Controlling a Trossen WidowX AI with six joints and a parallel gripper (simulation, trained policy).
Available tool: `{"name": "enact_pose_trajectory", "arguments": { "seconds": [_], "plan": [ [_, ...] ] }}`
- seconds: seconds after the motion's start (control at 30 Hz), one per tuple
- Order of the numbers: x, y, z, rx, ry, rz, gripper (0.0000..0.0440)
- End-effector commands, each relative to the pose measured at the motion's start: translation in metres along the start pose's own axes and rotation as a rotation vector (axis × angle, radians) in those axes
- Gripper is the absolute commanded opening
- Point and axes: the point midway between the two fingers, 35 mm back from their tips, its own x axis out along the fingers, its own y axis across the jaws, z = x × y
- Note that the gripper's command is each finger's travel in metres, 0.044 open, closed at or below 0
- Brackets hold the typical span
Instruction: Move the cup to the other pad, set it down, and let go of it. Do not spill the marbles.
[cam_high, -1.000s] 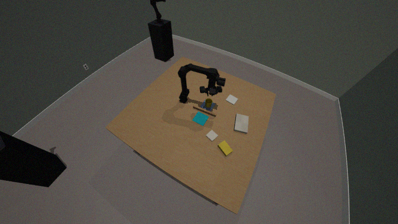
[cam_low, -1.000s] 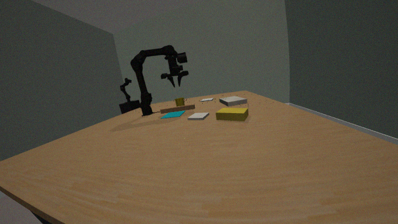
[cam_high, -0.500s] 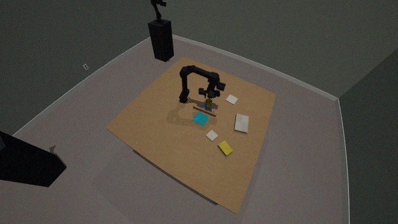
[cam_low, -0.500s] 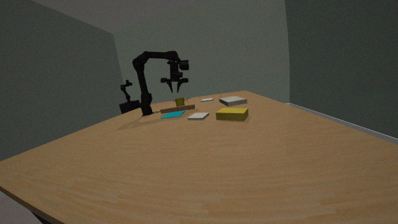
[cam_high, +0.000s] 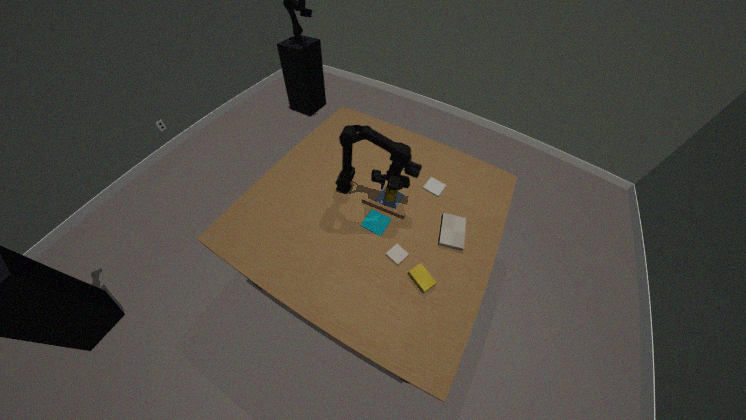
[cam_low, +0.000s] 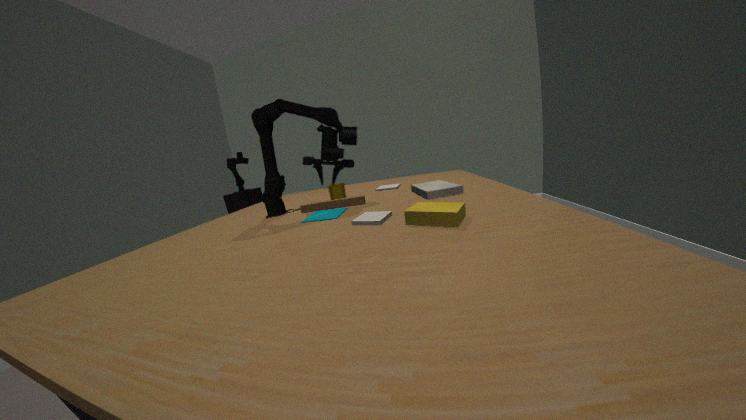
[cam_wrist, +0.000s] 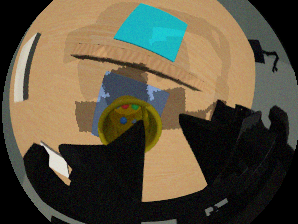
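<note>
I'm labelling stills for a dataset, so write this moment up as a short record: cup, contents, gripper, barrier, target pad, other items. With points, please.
cup: yellow (cam_high: 391, 195) (cam_low: 337, 191) (cam_wrist: 103, 125), on the blue pad (cam_high: 399, 197) (cam_wrist: 159, 102)
contents: marbles, including red (cam_wrist: 125, 106), green (cam_wrist: 135, 107) and blue (cam_wrist: 123, 120)
gripper: open (cam_high: 388, 186) (cam_low: 327, 184) (cam_wrist: 162, 120), fingers apart above the cup, not holding it
barrier: low wooden strip (cam_high: 383, 208) (cam_low: 333, 204) (cam_wrist: 135, 63) between the two pads
target pad: teal (cam_high: 375, 222) (cam_low: 325, 214) (cam_wrist: 152, 31), no cup on it
other items: yellow block (cam_high: 421, 277) (cam_low: 434, 214); white slabs
</note>
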Motion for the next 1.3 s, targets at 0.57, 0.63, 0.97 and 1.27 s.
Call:
{"name": "enact_pose_trajectory", "arguments": {
  "seconds": [0.57,0.63,0.97,1.27],
  "plan": [
    [0.057,0.006,-0.001,-0.084,-0.014,-0.025,0.0052],
    [0.056,0.005,0.000,-0.093,-0.019,-0.021,0.0012],
    [0.046,0.000,0.003,-0.073,-0.021,0.006,0.0000],
    [0.030,-0.007,0.007,-0.023,-0.016,0.042,0.0005]
  ]
}}
